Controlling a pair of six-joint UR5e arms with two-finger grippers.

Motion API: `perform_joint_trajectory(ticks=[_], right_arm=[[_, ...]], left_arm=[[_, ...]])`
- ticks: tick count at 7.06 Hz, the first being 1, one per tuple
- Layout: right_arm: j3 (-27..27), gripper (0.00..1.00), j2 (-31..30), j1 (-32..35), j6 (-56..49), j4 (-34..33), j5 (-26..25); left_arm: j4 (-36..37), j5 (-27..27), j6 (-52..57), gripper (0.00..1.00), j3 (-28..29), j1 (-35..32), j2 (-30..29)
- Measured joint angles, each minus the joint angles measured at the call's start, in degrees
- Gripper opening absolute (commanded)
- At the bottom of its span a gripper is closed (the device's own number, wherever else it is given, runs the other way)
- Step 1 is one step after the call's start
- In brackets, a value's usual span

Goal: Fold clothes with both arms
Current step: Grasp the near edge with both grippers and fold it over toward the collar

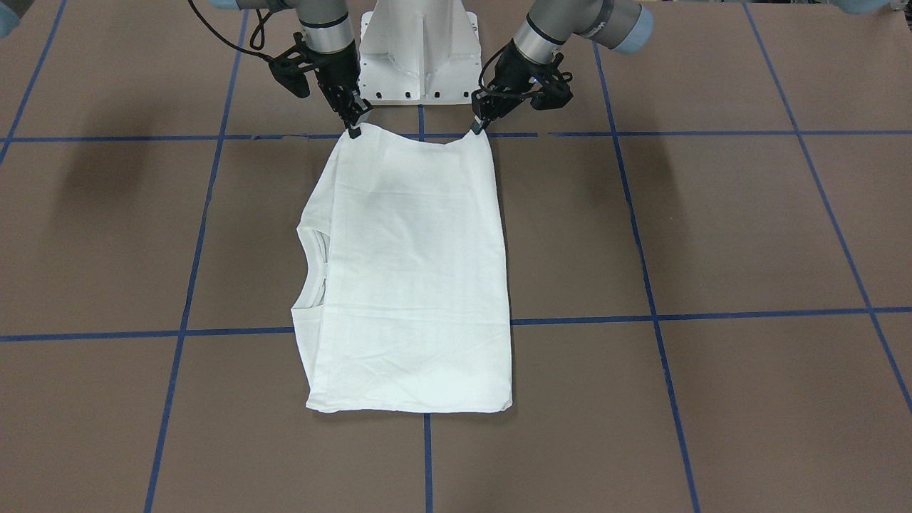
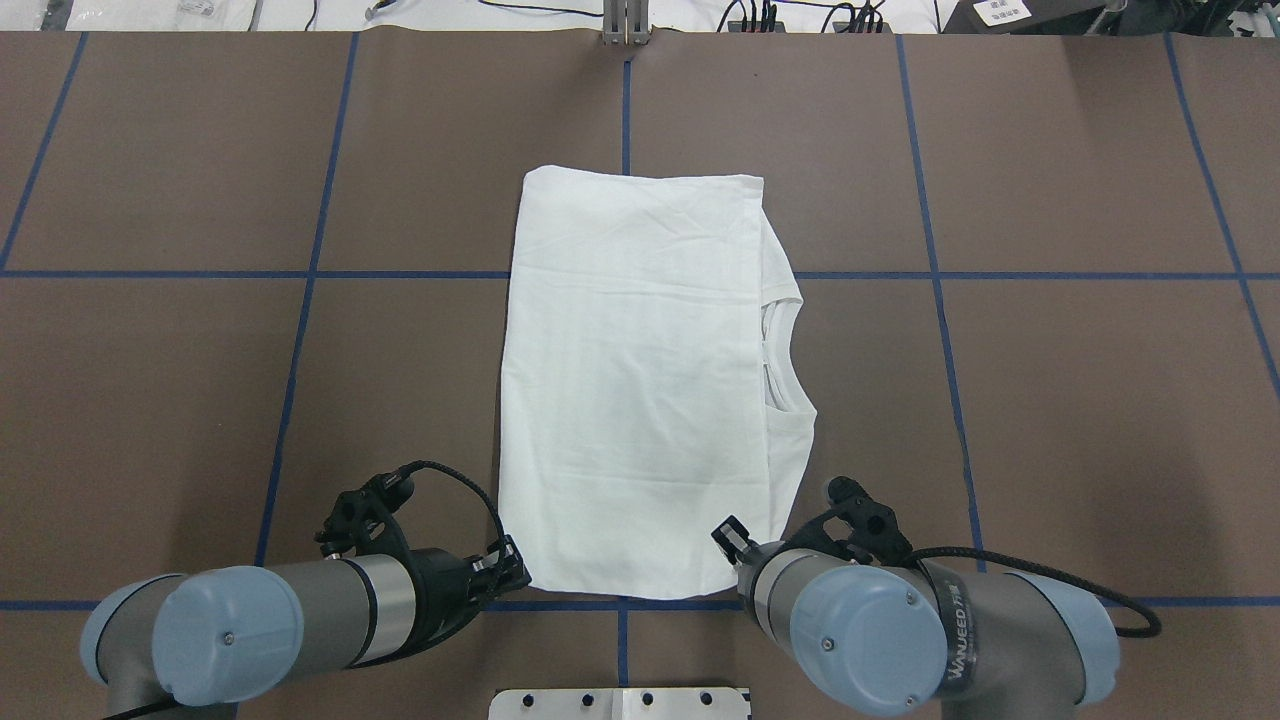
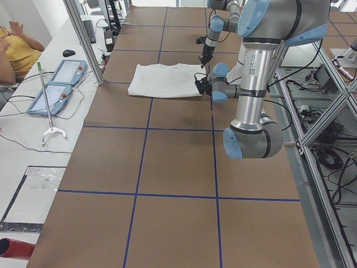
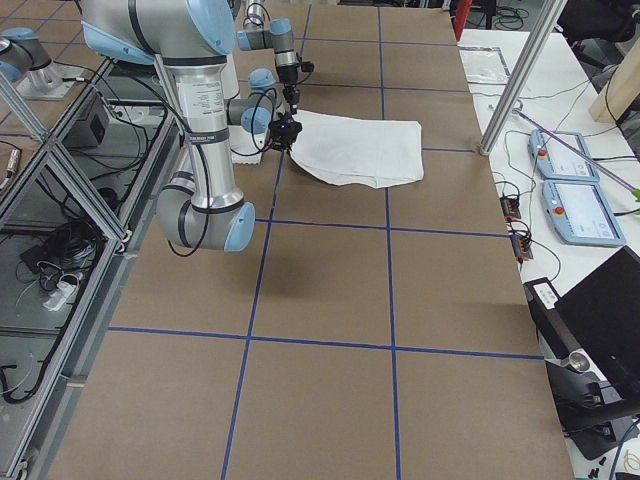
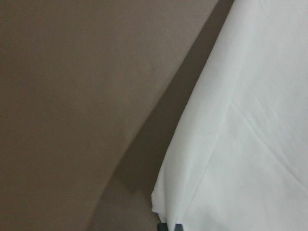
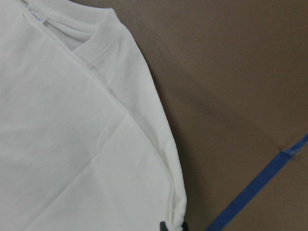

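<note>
T-shirt [image 1: 413, 271]: white, folded to a long rectangle, flat on mid table in front of the pedestal base. Long axis runs away from the robot. Far edge straight; robot-side edge sags btw its two pinched corners.
Table [image 1: 712, 228]: brown top w/ blue tape grid [image 1: 712, 313]. Shirt lies across one cross line, and its robot-side edge sits at the next.
Left arm [image 2: 250, 610]: silver-grey w/ light blue caps, low over the table edge on the robot's left, wrist pointed at the shirt corner.
Right arm [image 2: 900, 630]: same build, on the robot's right, wrist angled down to the other corner.
Pedestal base [image 1: 417, 50]: white metal, btw the two arms, just clear of the shirt.
Left gripper [image 1: 476, 128]: jaws clamped on the shirt's robot-side corner, robot's left. Left wrist view shows shadow under the cloth edge there.
Right gripper [image 1: 354, 130]: jaws clamped on the opposite robot-side corner, fabric bunched at the tips.
Collar [image 1: 313, 267]: ribbed, round, peeks from under the top layer along the shirt's edge on the robot's right, approx mid-length.
</note>
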Motion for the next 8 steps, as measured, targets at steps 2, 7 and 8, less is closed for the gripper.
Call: perform_joint_trajectory(ticks=[2, 7, 8], right_arm=[[5.15, 0.0, -3.24, -3.48, 0.14, -0.03, -1.31], [9.18, 0.0, 1.8, 13.09, -8.54, -3.61, 8.35], [5.61, 0.0, 4.78, 18.0, -13.19, -3.96, 11.66]], left_arm=[[6.51, 0.05, -2.61, 0.0, -7.67, 2.95, 0.02], [12.56, -1.58, 5.12, 0.0, -15.8, -4.91, -3.07], [13.05, -4.22, 9.34, 0.0, -12.62, -10.45, -5.56]])
